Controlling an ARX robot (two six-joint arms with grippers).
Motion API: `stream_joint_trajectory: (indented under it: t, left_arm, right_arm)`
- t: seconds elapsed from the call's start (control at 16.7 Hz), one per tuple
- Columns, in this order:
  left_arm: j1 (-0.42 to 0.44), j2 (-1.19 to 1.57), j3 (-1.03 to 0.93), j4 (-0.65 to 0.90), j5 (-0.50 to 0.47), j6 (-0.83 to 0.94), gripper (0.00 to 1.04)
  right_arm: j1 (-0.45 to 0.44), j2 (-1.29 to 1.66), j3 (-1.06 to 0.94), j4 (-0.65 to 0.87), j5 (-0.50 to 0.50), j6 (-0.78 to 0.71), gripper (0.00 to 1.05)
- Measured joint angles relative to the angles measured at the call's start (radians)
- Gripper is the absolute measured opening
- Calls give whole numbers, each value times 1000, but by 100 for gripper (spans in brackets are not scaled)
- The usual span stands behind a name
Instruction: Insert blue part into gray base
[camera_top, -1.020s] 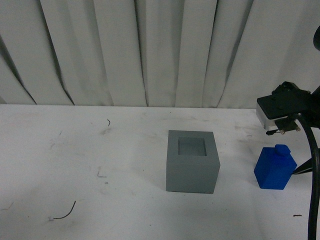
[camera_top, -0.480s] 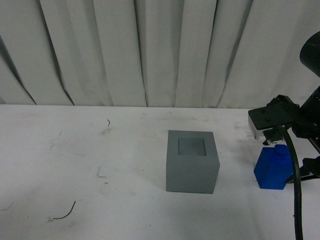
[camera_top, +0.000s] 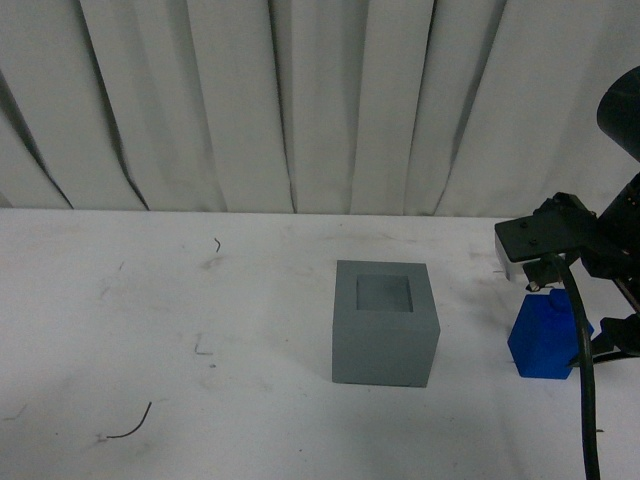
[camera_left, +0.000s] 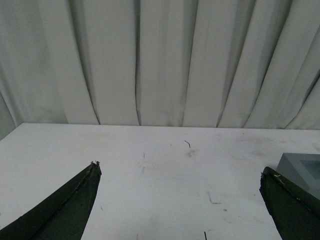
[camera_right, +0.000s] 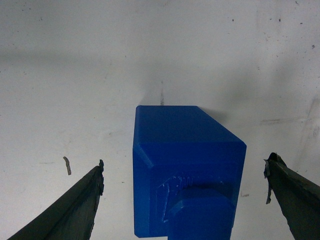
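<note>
part: a bright blue matte block with flat faces and one bevelled shoulder. it stands on the table toward its right side, apart from the base. its small square knob faces the right wrist camera, so it is judged to be uppermost. right claw: poised over the part, its dark tapered fingers spread wide, one on each side of the block and neither touching it. this straddling pose is judged to prepare a closing grip on two opposite side faces, the smooth flat sides offering good purchase. in the front view the arm's black cable crosses in front of the part and hides some of it. base: a plain matte gray cube with crisp edges, larger than the part. the square recess in its top face is open upward and empty, judged to be the socket awaiting the part. left claw: spread apart and holding nothing, high over bare table with only a corner of the base at the edge of its view, apparently parked clear of the work. table: white, scuffed, with a thin wire scrap lying near the front. a pleated pale curtain closes the scene behind.
</note>
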Motion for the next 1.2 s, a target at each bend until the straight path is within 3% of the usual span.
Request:
stream_joint_trajectory:
  t: [0.12, 0.18, 0.3, 0.6, 0.96, 1.2]
  left_arm:
    - [0, 0, 0, 0, 0, 0, 98]
    - [0, 0, 0, 0, 0, 0, 98]
    - [0, 0, 0, 0, 0, 0, 98]
    - [0, 0, 0, 0, 0, 0, 98]
    - [0, 0, 0, 0, 0, 0, 98]
    - [0, 0, 0, 0, 0, 0, 98]
  right_arm:
    - [0, 0, -5, 5, 1, 5, 95]
    - [0, 0, -6, 5, 1, 7, 88]
    - [-2, 2, -5, -2, 21, 7, 47]
    - [-28, -8, -12, -18, 20, 0, 47]
    - [-68, -161, 36, -193, -66, -16, 47]
    - [-38, -206, 69, -252, -70, -13, 47]
